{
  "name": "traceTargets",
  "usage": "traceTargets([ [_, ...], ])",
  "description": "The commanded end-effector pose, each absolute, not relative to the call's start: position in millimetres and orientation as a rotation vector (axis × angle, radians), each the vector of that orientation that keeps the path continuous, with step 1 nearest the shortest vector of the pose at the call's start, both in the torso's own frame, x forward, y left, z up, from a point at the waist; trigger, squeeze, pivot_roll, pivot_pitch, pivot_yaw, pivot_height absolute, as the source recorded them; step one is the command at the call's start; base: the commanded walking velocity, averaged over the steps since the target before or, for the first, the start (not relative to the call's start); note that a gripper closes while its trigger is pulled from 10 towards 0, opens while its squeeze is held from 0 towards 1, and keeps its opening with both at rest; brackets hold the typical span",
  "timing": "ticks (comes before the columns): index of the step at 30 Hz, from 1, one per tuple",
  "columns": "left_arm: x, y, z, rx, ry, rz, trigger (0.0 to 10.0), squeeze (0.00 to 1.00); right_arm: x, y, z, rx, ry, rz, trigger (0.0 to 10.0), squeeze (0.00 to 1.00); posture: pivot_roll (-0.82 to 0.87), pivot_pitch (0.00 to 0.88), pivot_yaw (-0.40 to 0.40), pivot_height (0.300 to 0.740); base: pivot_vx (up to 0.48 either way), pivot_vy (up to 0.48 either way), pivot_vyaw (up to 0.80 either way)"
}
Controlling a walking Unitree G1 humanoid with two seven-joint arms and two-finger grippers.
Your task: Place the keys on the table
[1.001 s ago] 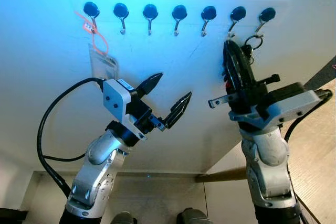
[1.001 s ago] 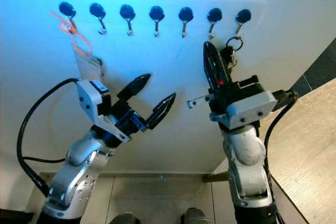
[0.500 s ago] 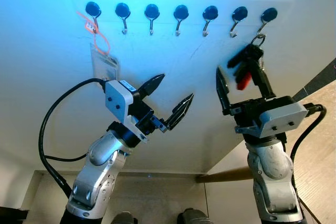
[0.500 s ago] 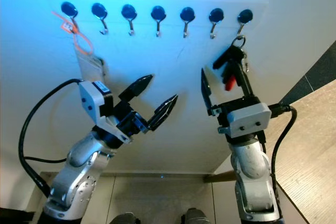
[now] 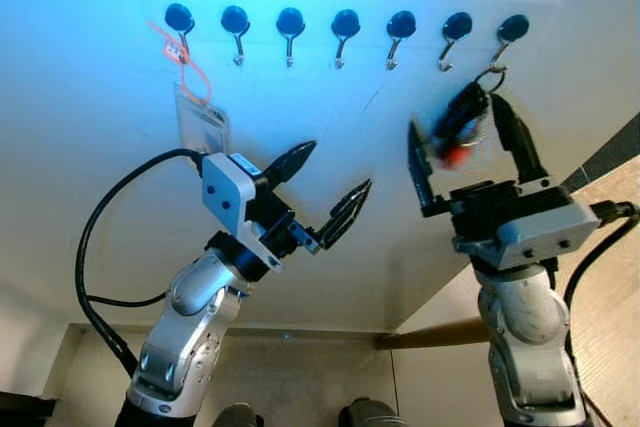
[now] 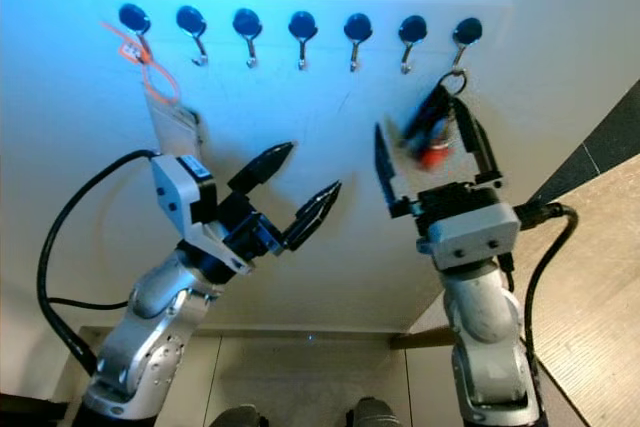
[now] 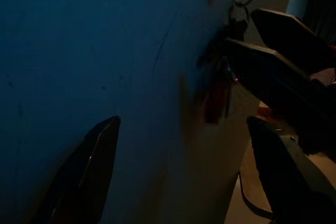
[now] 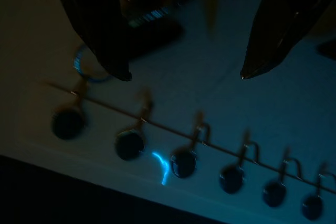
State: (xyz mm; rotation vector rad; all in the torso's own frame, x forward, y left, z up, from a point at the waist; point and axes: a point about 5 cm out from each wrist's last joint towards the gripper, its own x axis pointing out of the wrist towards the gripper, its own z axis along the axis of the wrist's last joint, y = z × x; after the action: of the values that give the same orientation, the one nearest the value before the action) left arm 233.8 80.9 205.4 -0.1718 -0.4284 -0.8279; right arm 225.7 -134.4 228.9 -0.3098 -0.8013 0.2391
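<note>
A white wall [image 5: 90, 147] carries a row of seven black-capped hooks [image 5: 344, 31] along its upper part. The keys [image 5: 458, 125], a dark bunch with a red part, hang by a metal ring [image 5: 489, 76] from the hook at the robot's far right [image 5: 510, 32]. The bunch appears blurred in both eye views. An orange lanyard [image 5: 187, 66] with a clear badge holder [image 5: 202, 124] hangs from the hook at the far left [image 5: 180, 22].

The right gripper [image 5: 470, 142] is raised in front of the wall, directly below the far-right hook. Its two black fingers [image 5: 417, 169] stand spread apart, one on each side of the keys. The bunch sits between the fingers; contact with either finger cannot be confirmed. In the right wrist view the two fingers [image 8: 94, 19] frame the blurred keys [image 8: 152, 9], with the ring [image 8: 86, 67] and the row of hooks beyond them.

The left gripper [image 5: 325, 187] is held up to the left of the right arm, well apart from the keys, fingers spread and holding nothing. A black cable [image 5: 95, 247] loops from its wrist. In the dark left wrist view the keys [image 7: 216, 90] show faintly beside the right gripper's fingers [image 7: 273, 77].

A wooden table [image 5: 610, 277] edge lies at the lower right, beside the right arm. Tiled floor [image 5: 300, 377] lies below the wall.
</note>
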Motion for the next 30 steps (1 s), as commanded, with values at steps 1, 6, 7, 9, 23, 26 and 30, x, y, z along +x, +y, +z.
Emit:
traceTargets([
  [1, 233.4, 80.2, 203.1, -0.168, -0.425, -0.836, 10.0, 0.0, 220.7, -129.7, 231.2, -0.317, -0.817, 0.255, 10.0, 0.0, 0.0, 0.1, -0.02, 0.74, 0.0, 0.0, 0.0],
  [6, 233.2, 79.9, 202.9, -0.168, -0.425, -0.841, 10.0, 0.0, 216.8, -149.2, 229.9, -0.408, -0.801, 0.117, 10.0, 0.0, 0.0, 0.106, -0.014, 0.74, 0.0, 0.0, 0.0],
  [7, 233.2, 79.9, 202.9, -0.168, -0.425, -0.841, 10.0, 0.0, 216.8, -149.2, 229.9, -0.408, -0.801, 0.117, 10.0, 0.0, 0.0, 0.106, -0.014, 0.74, 0.0, 0.0, 0.0],
  [9, 233.3, 79.9, 202.5, -0.169, -0.423, -0.843, 10.0, 0.0, 216.9, -154.8, 229.3, -0.417, -0.792, 0.087, 10.0, 0.0, 0.0, 0.109, -0.008, 0.74, 0.0, 0.0, 0.0],
  [23, 237.7, 78.4, 201.8, -0.17, -0.421, -0.858, 10.0, 0.0, 236.5, -161.9, 216.3, -0.319, -0.717, 0.097, 10.0, 0.0, -0.01, 0.108, 0.007, 0.74, 0.0, 0.0, 0.0],
  [26, 238.6, 78.5, 202.6, -0.171, -0.424, -0.854, 10.0, 0.0, 239.6, -158.5, 214.9, -0.29, -0.714, 0.135, 10.0, 0.0, -0.01, 0.107, 0.003, 0.74, 0.0, 0.0, 0.0],
  [30, 238.3, 78.8, 203.2, -0.171, -0.429, -0.849, 10.0, 0.0, 241.1, -151.9, 213.3, -0.25, -0.706, 0.191, 10.0, 0.0, 0.0, 0.108, 0.0, 0.74, 0.0, 0.0, 0.0],
])
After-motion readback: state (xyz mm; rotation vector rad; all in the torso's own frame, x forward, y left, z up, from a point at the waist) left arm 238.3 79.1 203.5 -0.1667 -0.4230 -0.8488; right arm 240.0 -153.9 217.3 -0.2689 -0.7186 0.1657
